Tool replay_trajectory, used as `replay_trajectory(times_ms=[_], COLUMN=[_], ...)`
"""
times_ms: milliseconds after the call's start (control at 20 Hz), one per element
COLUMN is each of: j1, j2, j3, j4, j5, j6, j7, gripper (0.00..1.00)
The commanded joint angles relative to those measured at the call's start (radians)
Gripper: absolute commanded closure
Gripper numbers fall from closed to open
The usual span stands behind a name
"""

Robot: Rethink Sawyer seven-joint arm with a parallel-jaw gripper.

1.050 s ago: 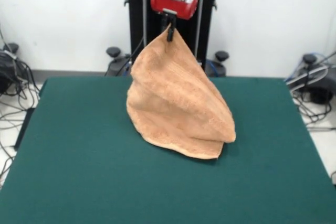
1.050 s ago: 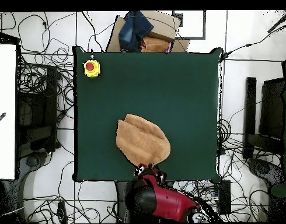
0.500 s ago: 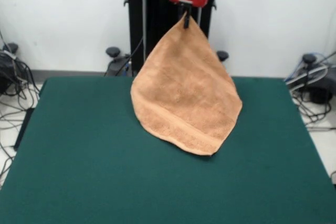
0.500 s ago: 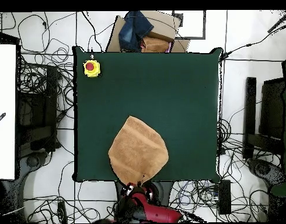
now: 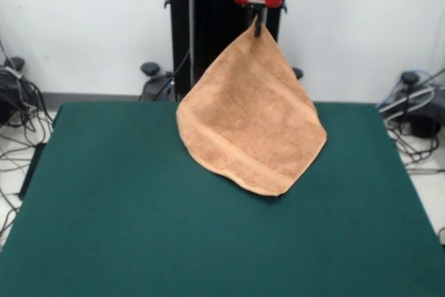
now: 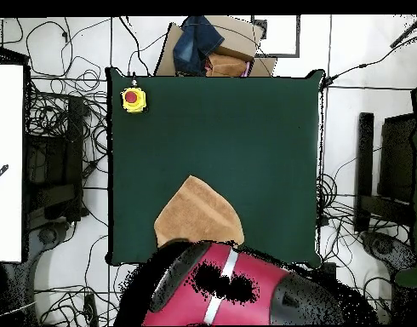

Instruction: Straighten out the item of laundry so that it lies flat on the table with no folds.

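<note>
While the table [image 5: 104, 220] spreads its dark green top bare from the nine o'clock edge inward, the towel [image 5: 250, 130] hangs over its far middle, raised by one corner into a broad tan cone. In the front view the left flank of the cloth bellies out toward nine o'clock, a woven band runs across the lower part, and the bottom point at five o'clock seems to touch or nearly touch the felt. From overhead the towel [image 6: 197, 220] shows at six o'clock on the table [image 6: 271, 153], partly under the red arm [image 6: 237, 294], with a yellow button box [image 6: 133, 99] well apart at ten o'clock.

Judged by its drape, the terry is soft, light and limp; it will sag and fold wherever it is unsupported, and it should drag rather than slip on the felt. A corner or hem looks the soundest hold.

At twelve o'clock on the cloth, the gripper [image 5: 258, 27] points straight down below its red wrist, its black claw pinched together on the towel's top corner. The arm descends vertically from above.
</note>
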Motion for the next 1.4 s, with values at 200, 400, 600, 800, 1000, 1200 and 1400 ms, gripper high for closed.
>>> replay_trajectory(times_ms=[200, 400, 600, 800, 1000, 1200, 1400], j1=[-0.034, -0.051, -0.064, -0.060, -0.061, -0.063, -0.060], j2=[0.327, 0.348, 0.346, 0.356, 0.340, 0.309, 0.285], j3=[-0.037, -0.029, -0.028, -0.026, -0.022, -0.025, -0.026], j4=[-0.168, -0.176, -0.182, -0.204, -0.186, -0.162, -0.143], j5=[-0.015, -0.005, 0.002, 0.018, 0.026, 0.027, 0.033], j6=[-0.158, -0.165, -0.159, -0.154, -0.143, -0.123, -0.106], j7=[0.229, 0.197, 0.171, 0.159, 0.163, 0.158, 0.151], gripper=[1.00, 1.00, 1.00, 1.00, 1.00, 1.00, 1.00])
